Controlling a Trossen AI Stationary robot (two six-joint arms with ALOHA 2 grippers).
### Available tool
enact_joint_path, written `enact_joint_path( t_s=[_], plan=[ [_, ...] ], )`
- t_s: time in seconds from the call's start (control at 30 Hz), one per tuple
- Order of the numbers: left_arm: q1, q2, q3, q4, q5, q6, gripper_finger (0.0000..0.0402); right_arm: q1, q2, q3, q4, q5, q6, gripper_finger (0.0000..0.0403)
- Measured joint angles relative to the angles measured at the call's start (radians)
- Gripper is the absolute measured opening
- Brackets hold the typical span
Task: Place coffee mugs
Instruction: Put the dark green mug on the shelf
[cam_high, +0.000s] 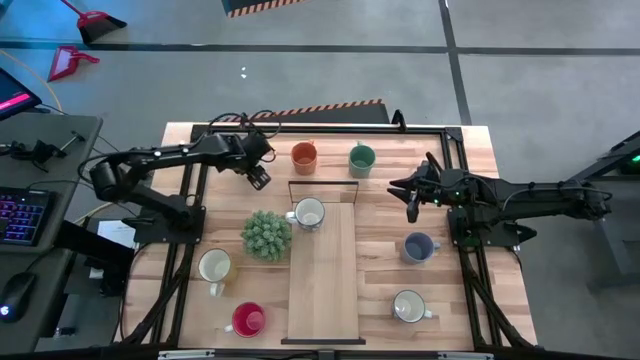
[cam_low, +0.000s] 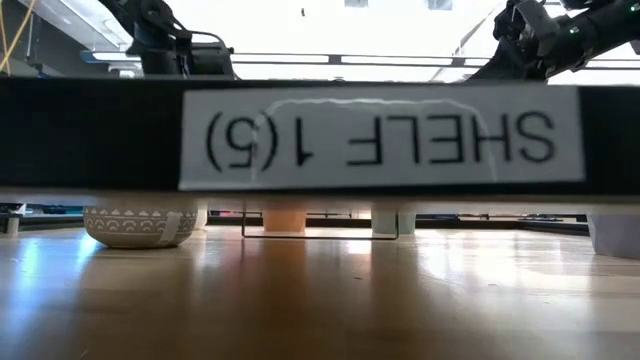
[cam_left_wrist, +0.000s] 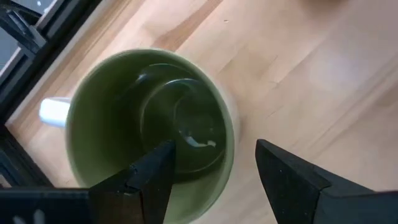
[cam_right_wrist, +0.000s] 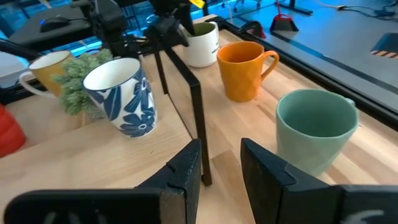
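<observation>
An olive-green-lined mug (cam_left_wrist: 155, 118) with a white outside (cam_right_wrist: 203, 45) stands upright on the table's far left. My left gripper (cam_left_wrist: 214, 155) hangs open over it, pointing steeply down. One finger is inside the mug and the other outside its wall; I see no touch. In the high view this gripper (cam_high: 260, 178) covers the mug. My right gripper (cam_high: 412, 208) hovers open and empty over the table's right part, facing the teal mug (cam_right_wrist: 316, 127) and the orange mug (cam_right_wrist: 244, 68). The white mug with a blue leaf pattern (cam_right_wrist: 121, 96) stands by the shelf frame.
A wooden shelf board (cam_high: 322, 275) with a black wire frame (cam_high: 322, 183) lies mid-table. A spiky green plant (cam_high: 266, 234) stands left of it. Other mugs stand around: cream (cam_high: 214, 267), red (cam_high: 247, 319), blue-grey (cam_high: 418, 246), cream-white (cam_high: 408, 306).
</observation>
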Motion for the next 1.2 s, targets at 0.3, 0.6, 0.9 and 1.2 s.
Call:
enact_joint_path(
  t_s=[0.3,0.6,0.9,1.2],
  plan=[
    [0.0,0.105,0.0,-0.002,0.0,0.001,0.0212,0.0,0.0,0.0,0.0,-0.01,0.0,0.0094],
    [0.0,0.144,0.0,0.006,-0.009,0.073,0.0164,0.0,0.0,0.0,0.0,-0.01,0.0,0.0094],
    [0.042,0.172,-0.001,0.065,-0.036,0.059,0.0013,0.0,0.0,0.0,0.0,-0.023,0.0,0.0094],
    [0.099,0.109,0.121,0.017,0.07,0.097,0.0006,0.0,0.0,0.0,-0.027,-0.035,0.0,0.0094]
  ],
)
